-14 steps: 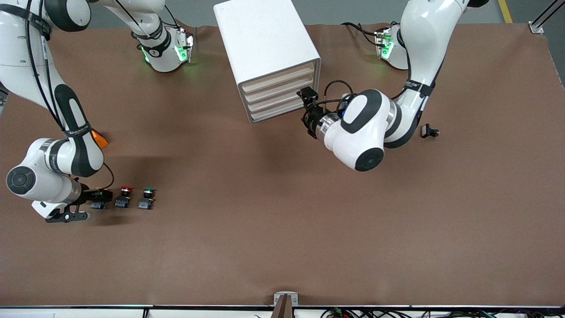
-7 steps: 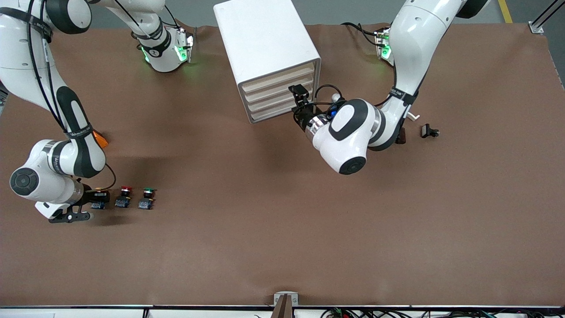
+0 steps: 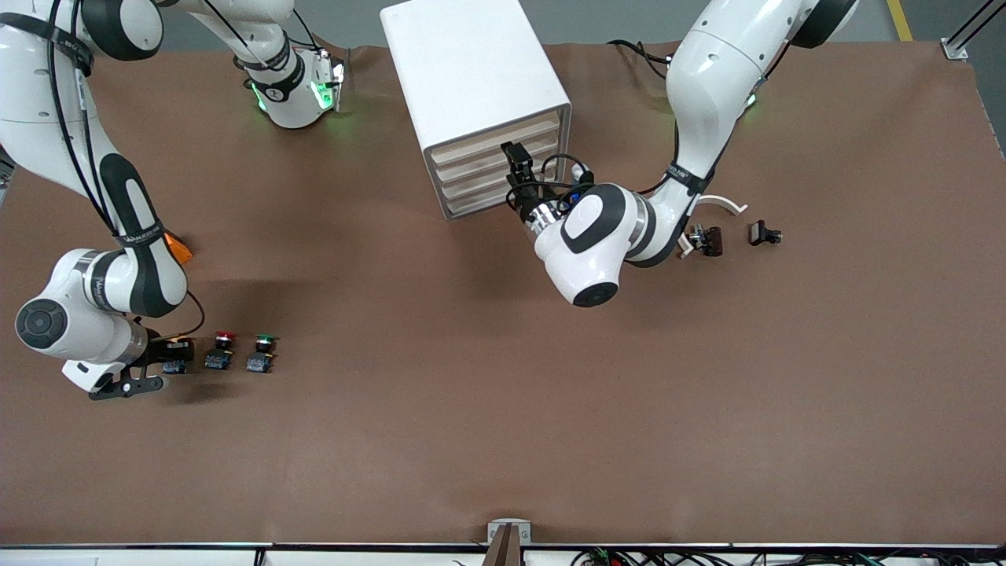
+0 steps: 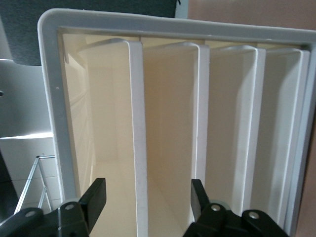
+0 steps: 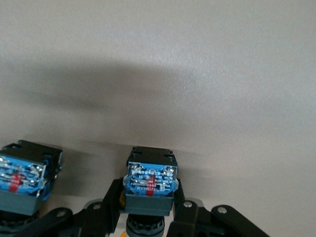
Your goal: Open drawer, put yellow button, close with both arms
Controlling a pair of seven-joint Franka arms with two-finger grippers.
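Observation:
The white cabinet [image 3: 471, 71] stands at the robots' edge of the table, all four cream fronts shut. The drawer [image 3: 503, 130] is the highest front. My left gripper [image 3: 515, 161] is open, right in front of the fronts. In the left wrist view [image 4: 148, 197] its fingers straddle the white edge beside the drawer [image 4: 106, 123]. The yellow button [image 3: 174, 366] lies toward the right arm's end, its cap hidden under my right gripper [image 3: 174, 350]. In the right wrist view the right gripper [image 5: 147, 207] is shut on the yellow button's bluish base block [image 5: 149, 180], which rests on the table.
A red button [image 3: 225, 339] and a green button [image 3: 265, 341] sit in a row beside the yellow one. An orange piece [image 3: 180, 251] lies under the right arm. Small black parts [image 3: 764, 233] [image 3: 707, 240] and a white curved piece [image 3: 721, 203] lie toward the left arm's end.
My left arm has swung toward the cabinet, and its gripper now sits at the drawer fronts. My right gripper has stayed at the yellow button.

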